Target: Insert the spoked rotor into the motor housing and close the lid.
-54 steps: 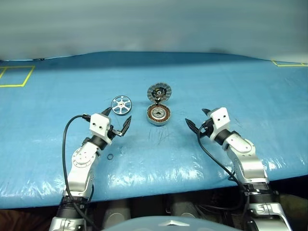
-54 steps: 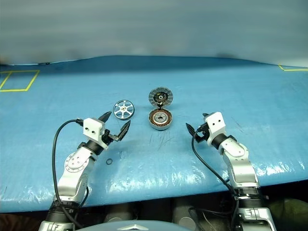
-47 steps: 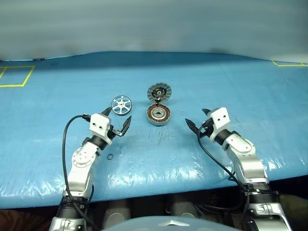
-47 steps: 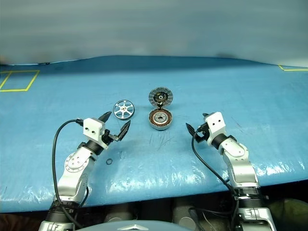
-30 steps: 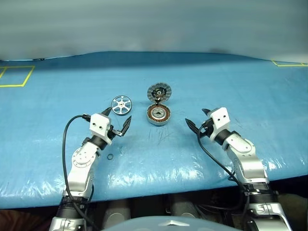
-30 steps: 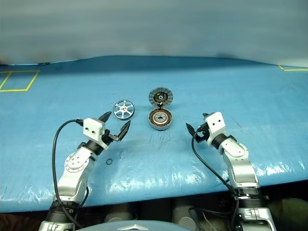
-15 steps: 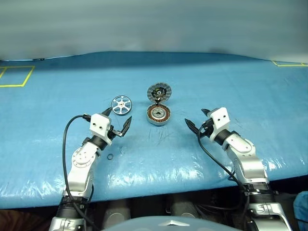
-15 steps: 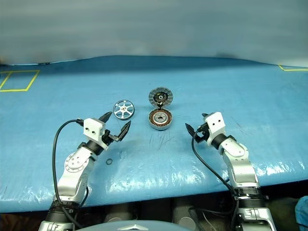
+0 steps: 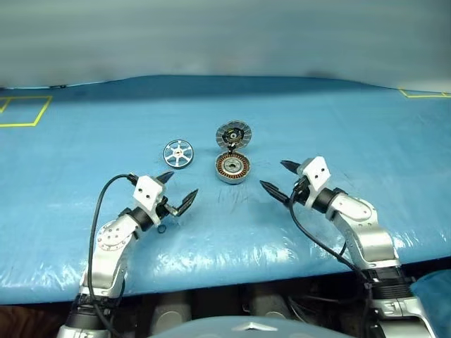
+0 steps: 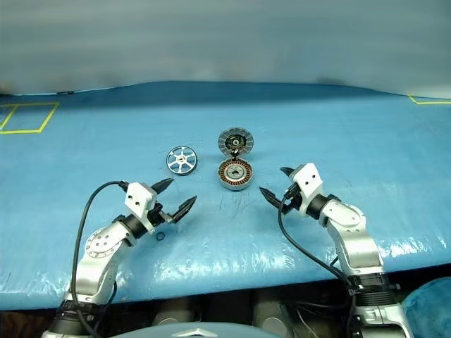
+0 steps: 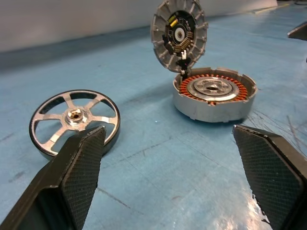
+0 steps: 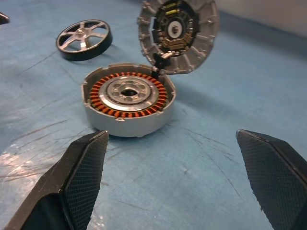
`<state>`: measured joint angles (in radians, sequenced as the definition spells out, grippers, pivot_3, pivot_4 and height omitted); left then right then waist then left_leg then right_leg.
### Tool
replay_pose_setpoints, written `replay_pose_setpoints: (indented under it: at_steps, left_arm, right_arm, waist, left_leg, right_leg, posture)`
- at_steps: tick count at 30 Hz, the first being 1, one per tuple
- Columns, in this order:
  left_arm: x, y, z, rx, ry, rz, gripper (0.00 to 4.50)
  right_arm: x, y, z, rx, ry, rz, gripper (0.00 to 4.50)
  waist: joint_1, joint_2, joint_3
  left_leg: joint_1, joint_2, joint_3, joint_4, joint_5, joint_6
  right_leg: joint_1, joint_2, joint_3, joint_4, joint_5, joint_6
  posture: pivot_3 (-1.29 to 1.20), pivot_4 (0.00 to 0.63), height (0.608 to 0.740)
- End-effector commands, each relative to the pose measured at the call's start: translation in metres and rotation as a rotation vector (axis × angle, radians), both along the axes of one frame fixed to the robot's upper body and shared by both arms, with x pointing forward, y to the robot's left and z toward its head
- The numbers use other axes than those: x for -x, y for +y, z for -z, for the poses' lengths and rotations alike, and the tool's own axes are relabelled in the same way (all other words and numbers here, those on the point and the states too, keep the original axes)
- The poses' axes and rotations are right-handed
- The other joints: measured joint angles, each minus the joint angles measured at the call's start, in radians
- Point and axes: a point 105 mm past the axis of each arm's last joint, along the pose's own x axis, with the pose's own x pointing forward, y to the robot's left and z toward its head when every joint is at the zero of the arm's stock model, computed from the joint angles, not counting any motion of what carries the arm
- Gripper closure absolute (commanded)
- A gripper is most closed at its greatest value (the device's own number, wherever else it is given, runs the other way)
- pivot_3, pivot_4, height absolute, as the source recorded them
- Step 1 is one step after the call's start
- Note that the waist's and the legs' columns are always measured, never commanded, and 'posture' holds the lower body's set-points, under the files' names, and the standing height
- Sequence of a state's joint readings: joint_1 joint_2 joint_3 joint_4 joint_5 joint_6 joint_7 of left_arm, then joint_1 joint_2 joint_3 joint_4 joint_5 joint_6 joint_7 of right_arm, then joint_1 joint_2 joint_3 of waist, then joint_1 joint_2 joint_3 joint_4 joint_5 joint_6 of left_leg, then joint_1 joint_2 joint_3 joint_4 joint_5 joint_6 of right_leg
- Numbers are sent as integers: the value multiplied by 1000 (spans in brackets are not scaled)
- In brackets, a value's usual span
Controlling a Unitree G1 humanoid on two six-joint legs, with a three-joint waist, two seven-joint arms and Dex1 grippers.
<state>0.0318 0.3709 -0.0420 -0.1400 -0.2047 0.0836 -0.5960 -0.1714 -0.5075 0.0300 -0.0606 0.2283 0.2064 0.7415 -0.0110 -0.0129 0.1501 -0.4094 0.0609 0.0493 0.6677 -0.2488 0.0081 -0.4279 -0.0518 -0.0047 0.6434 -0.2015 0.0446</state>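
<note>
We hold our left gripper [image 9: 177,191] and right gripper [image 9: 280,179] spread wide and empty, flanking the parts mid-worktop. The spoked rotor [image 9: 177,153] lies flat, apart from the motor housing [image 9: 232,168], whose lid [image 9: 233,134] stands hinged up toward the far edge, leaving the windings open to receive it.

A blue sheet [image 9: 366,134] bears yellow tape squares [image 9: 25,111].

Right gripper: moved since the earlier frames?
Yes. The right gripper has swung toward the motor housing, its near fingertip now closer to it. The housing itself hasn't shifted.
</note>
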Motion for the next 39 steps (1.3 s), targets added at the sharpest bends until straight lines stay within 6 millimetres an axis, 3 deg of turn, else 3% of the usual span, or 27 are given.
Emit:
replay_pose_setpoints:
  at_steps: [1, 7, 12, 21, 35, 39]
  left_arm:
    - [3, -3, -10, -26, -21, 40, 0]
    - [1, -4, -11, -42, -14, 61, 0]
    - [1, -5, -10, -44, -20, 47, 0]
    - [10, -6, -6, -20, -8, 10, 0]
    - [12, -7, 0, -27, 8, -6, 0]
    - [12, -5, 0, -31, 6, -19, 0]
  right_arm:
    - [0, 16, -17, 174, -64, -152, 3]
    - [-22, 28, -10, 633, -92, -398, 3]
    - [-40, 51, -14, 830, -142, -547, 3]
    - [-52, 77, -11, 904, -168, -646, 3]
    - [-63, 85, 6, 949, -80, -709, 3]
    - [-61, 86, 17, 1003, -32, -767, 925]
  waist:
    - [-1, 0, 0]
    - [-1, 0, 0]
    - [-1, 0, 0]
    - [3, 0, 0]
    - [-4, 0, 0]
    - [-9, 0, 0]
  left_leg:
    - [0, 0, 0, 0, 0, 0]
    - [1, 0, 1, 1, 1, 1]
    - [0, 0, 1, 0, 1, 1]
    - [-1, 0, 0, -1, 1, 1]
    - [0, 1, 1, -1, 1, 0]
    - [2, 1, 1, -1, 1, 0]
  right_leg:
    - [0, 0, 0, 0, 0, 0]
    - [0, 0, 0, 0, 0, 1]
    - [-1, 1, 0, 0, 2, -3]
    - [-1, 0, 0, -1, 4, 0]
    - [-1, 0, 0, 1, 2, -3]
    - [0, 0, 0, 1, 2, -3]
  posture:
    - [0, 150, 740]
    - [0, 150, 740]
    - [0, 150, 740]
    - [0, 150, 740]
    - [0, 150, 740]
    - [0, 150, 740]
